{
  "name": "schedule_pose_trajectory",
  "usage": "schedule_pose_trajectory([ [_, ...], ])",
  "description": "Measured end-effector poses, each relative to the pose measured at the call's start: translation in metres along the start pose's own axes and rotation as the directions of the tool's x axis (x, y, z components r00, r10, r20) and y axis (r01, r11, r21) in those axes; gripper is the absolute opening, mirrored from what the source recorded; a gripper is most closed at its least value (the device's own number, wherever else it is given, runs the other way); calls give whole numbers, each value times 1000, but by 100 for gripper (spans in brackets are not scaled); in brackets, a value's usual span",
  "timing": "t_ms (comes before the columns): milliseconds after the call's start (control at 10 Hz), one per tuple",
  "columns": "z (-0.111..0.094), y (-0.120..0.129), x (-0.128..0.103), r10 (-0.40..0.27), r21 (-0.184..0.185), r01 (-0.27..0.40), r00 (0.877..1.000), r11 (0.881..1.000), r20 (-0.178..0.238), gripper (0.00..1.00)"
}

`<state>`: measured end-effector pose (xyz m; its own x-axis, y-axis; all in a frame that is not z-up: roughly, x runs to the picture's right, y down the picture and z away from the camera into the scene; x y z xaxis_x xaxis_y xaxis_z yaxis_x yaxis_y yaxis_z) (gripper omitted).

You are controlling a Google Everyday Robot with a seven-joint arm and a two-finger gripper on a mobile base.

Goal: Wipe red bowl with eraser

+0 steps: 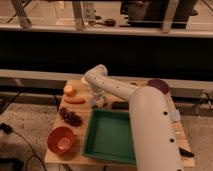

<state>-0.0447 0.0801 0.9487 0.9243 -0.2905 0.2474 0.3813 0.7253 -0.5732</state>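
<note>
The red bowl [62, 139] is round and orange-red with a lighter inside. It sits at the front left corner of the wooden table [75, 119]. My white arm reaches from the lower right over the table. My gripper [98, 101] points down near the middle back of the table, just behind the green tray [111, 135]. A small blue-grey eraser [101, 103] shows at the gripper's tip, on or just above the table. The gripper is well away from the red bowl, up and to its right.
Dark grapes [71, 116] lie between the gripper and the red bowl. A carrot [75, 100] and an orange fruit [68, 90] lie at the back left. A flat black block [120, 105] lies right of the gripper. A dark purple bowl [158, 85] stands at the back right.
</note>
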Motion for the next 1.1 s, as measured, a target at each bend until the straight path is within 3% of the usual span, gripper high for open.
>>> schedule_pose_trajectory([
  [100, -3, 2, 0, -3, -1, 3, 1000, 1000, -1, 3],
  [300, -16, 7, -4, -11, 14, 11, 1000, 1000, 2, 0],
  [700, -83, 35, -24, -66, 135, 64, 998, 989, 5, 0],
  [1100, -137, 38, -46, -136, 243, 136, 991, 960, -16, 0],
])
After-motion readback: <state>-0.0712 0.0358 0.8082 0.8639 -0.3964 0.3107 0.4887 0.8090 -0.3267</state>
